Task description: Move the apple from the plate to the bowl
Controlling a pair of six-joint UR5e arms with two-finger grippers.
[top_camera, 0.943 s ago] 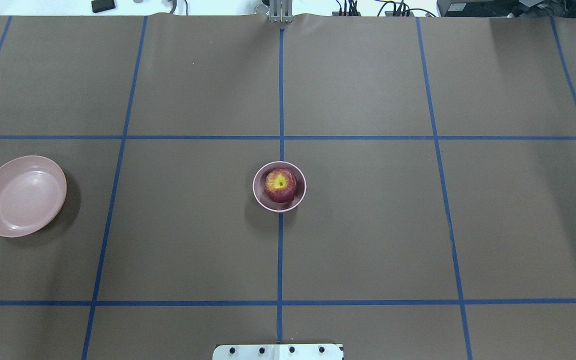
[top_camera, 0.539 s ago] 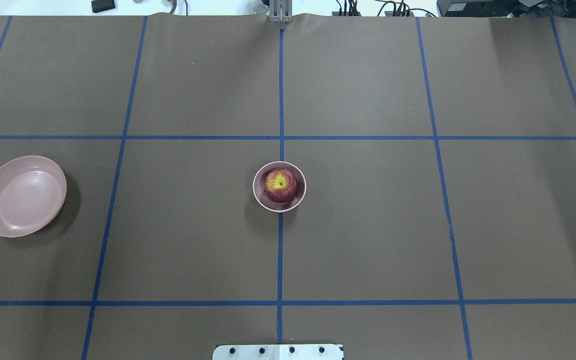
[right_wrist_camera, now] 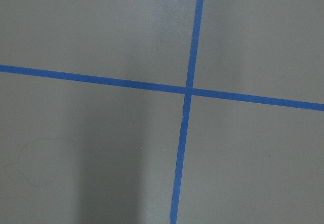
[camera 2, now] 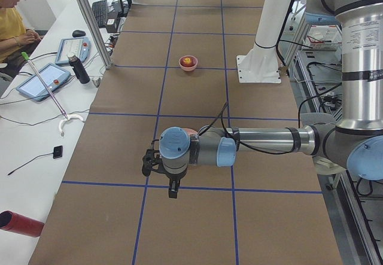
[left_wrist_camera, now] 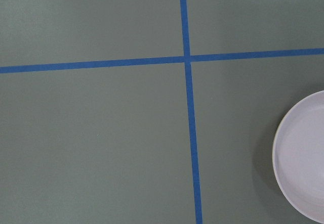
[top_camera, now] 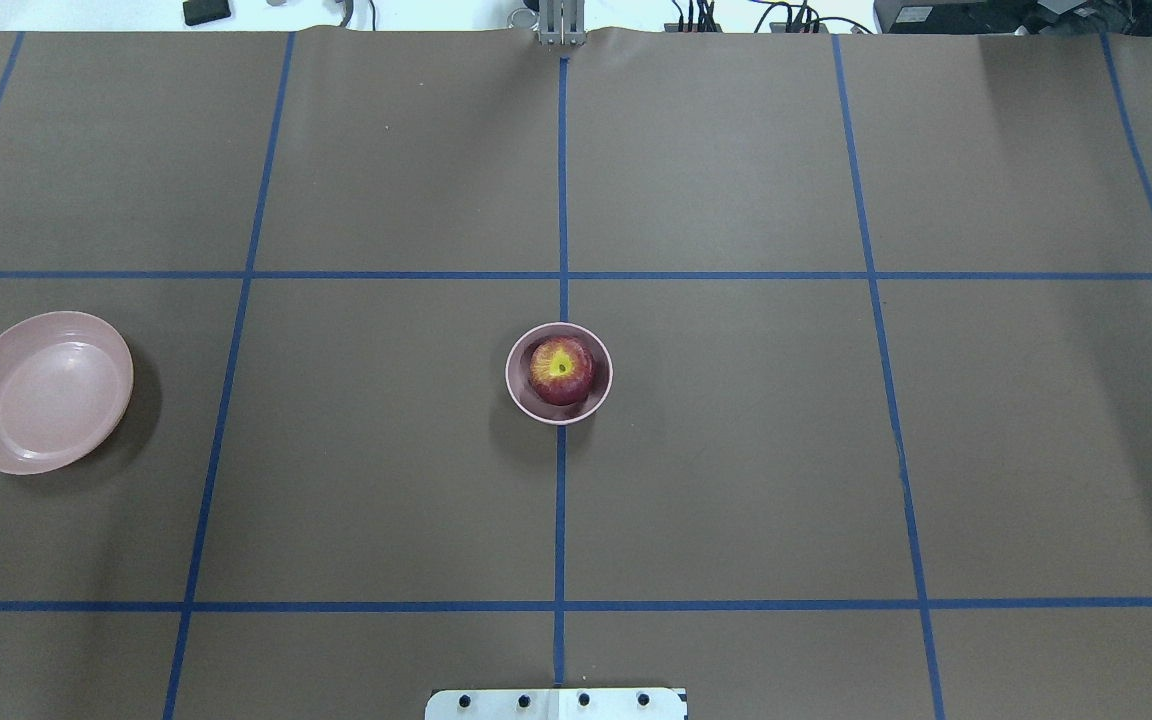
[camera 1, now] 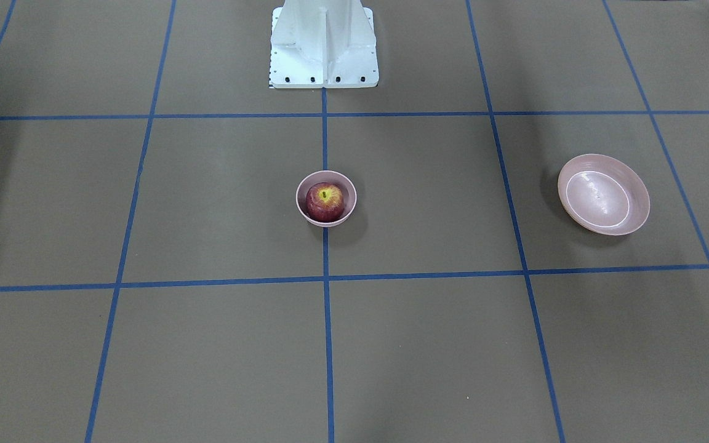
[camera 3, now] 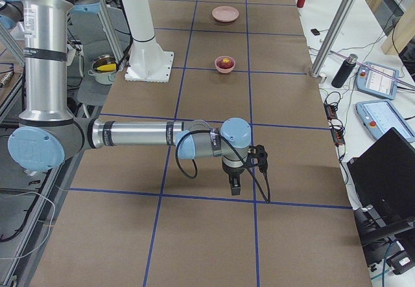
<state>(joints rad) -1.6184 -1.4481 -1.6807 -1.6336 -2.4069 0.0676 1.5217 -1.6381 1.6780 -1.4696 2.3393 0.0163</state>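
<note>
The dark red apple (top_camera: 562, 370) (camera 1: 324, 201) sits inside the small deep pink bowl (top_camera: 518, 398) (camera 1: 301, 189) at the table's middle. It also shows far off in the side views (camera 2: 188, 61) (camera 3: 225, 61). The wide pink plate (top_camera: 44, 392) (camera 1: 604, 194) (camera 3: 225, 13) lies empty at my left, and its edge shows in the left wrist view (left_wrist_camera: 304, 158). My left gripper (camera 2: 173, 191) hangs high over the table near the plate. My right gripper (camera 3: 235, 184) hangs high over the right end. Both show only in side views, so I cannot tell if they are open or shut.
The white robot base (camera 1: 323, 43) (top_camera: 556, 703) stands at the near edge. Blue tape lines grid the brown table. A side bench holds tablets, a dark bottle (camera 2: 78, 69) and a red cylinder (camera 2: 21, 224). A seated person (camera 2: 12, 14) is beside it.
</note>
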